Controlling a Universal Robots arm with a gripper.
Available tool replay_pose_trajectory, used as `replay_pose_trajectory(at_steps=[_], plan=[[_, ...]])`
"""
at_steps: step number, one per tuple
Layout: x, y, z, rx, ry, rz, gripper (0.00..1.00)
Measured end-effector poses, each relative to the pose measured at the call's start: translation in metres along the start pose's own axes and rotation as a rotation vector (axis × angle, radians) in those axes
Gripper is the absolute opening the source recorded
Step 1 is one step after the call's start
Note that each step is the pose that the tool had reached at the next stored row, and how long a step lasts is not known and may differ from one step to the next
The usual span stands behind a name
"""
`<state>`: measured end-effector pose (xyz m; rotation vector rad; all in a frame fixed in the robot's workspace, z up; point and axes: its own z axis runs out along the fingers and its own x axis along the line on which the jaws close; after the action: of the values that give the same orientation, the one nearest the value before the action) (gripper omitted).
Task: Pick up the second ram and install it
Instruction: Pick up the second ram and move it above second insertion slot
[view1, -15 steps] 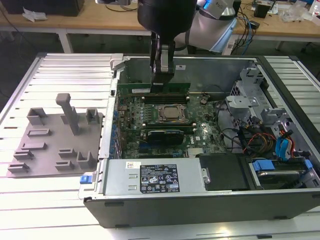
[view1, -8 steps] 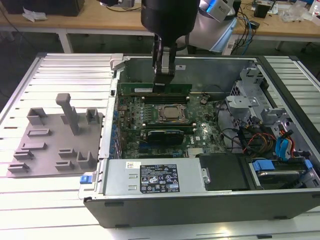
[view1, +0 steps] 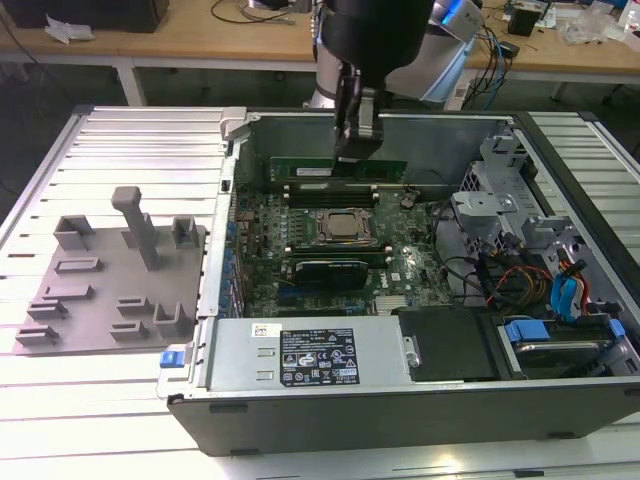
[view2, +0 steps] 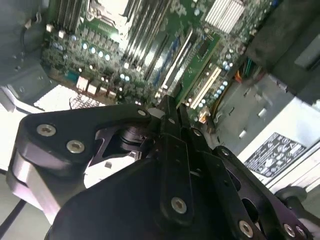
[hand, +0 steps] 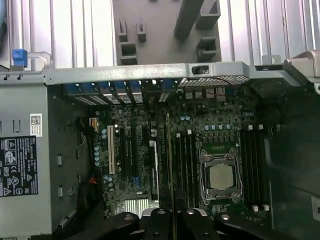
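In the exterior view, the fingers hang inside the open computer case, beyond the CPU socket. They are pinched narrow on the middle of the second ram, which lies level along the memory slots there. I cannot tell whether its lower edge touches a slot yet. The grey holder tray sits on the counter at the exterior view's left, well apart.

In the second wrist view, the fingers close together above the motherboard.

In the first wrist view, the second ram shows edge-on as a thin line running out from the fingers, just beside the memory slots next to the CPU socket. It looks nearly parallel to them. Doing this step well probably means lining that thin edge up exactly over one slot, holding the stick upright, and pressing straight down with even load on both ends. A tilt could jam one corner.
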<state>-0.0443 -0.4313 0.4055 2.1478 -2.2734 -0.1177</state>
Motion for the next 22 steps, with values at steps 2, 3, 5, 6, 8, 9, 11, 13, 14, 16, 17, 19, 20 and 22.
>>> replay_pose_trajectory(at_steps=[2,3,5,6,8,9,11,13,14,16,17,19,20,22], plan=[[-0.0046,-0.0114,0.0008,-0.0037,0.0001,0.0,0.11],[-0.006,-0.0165,0.0012,-0.0056,0.0002,0.0,0.11],[-0.0071,-0.0232,0.0023,-0.0083,0.0002,0.0,0.11],[-0.0075,-0.0286,0.004,-0.011,0.0005,0.0,0.11],[-0.008,-0.0365,0.0066,-0.015,0.0008,0.001,0.11],[-0.0082,-0.04,0.0076,-0.0164,0.0008,0.001,0.11],[-0.0089,-0.0491,0.0108,-0.0211,0.0009,0.001,0.11],[-0.0091,-0.0532,0.0156,-0.0246,0.0013,0.001,0.11],[-0.0089,-0.0535,0.0197,-0.0248,0.0013,0.001,0.11],[-0.0089,-0.0534,0.0275,-0.025,-0.0003,0.0,0.11],[-0.009,-0.0535,0.0291,-0.025,-0.0014,0.0,0.11],[-0.009,-0.0538,0.0339,-0.0251,-0.002,0.0,0.11],[-0.0089,-0.054,0.0371,-0.0251,-0.0021,0.0,0.11],[-0.0088,-0.0542,0.0407,-0.0251,-0.002,0.0,0.11]])
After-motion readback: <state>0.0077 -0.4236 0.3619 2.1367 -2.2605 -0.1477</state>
